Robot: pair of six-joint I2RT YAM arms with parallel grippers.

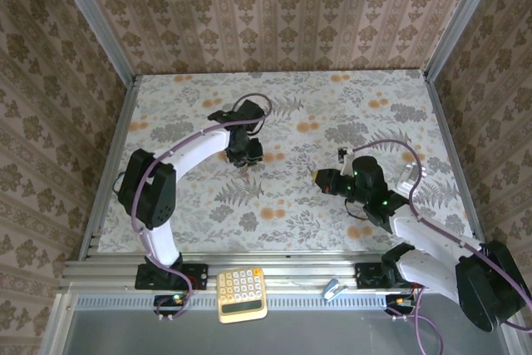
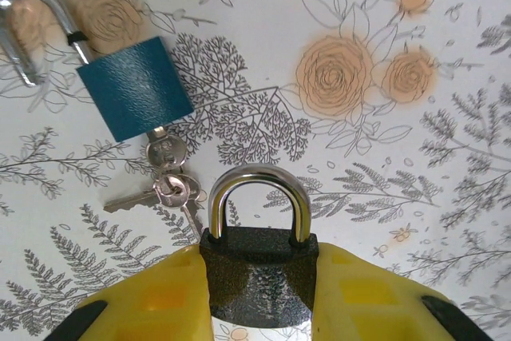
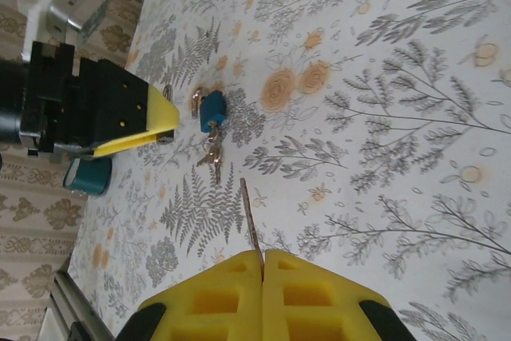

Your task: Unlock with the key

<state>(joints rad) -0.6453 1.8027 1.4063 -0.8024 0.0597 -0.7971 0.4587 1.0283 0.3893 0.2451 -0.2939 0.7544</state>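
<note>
We see the right gripper (image 3: 262,267) pinch the key (image 3: 248,217), its thin blade sticking out, light and slippery, seemingly held by the hidden head, while the left gripper (image 2: 259,261) clamps the dark padlock (image 2: 257,289).

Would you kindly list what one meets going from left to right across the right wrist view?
left fingers, gripping the black padlock → blue padlock → key, its blade sticking out from between the shut right fingers
</note>
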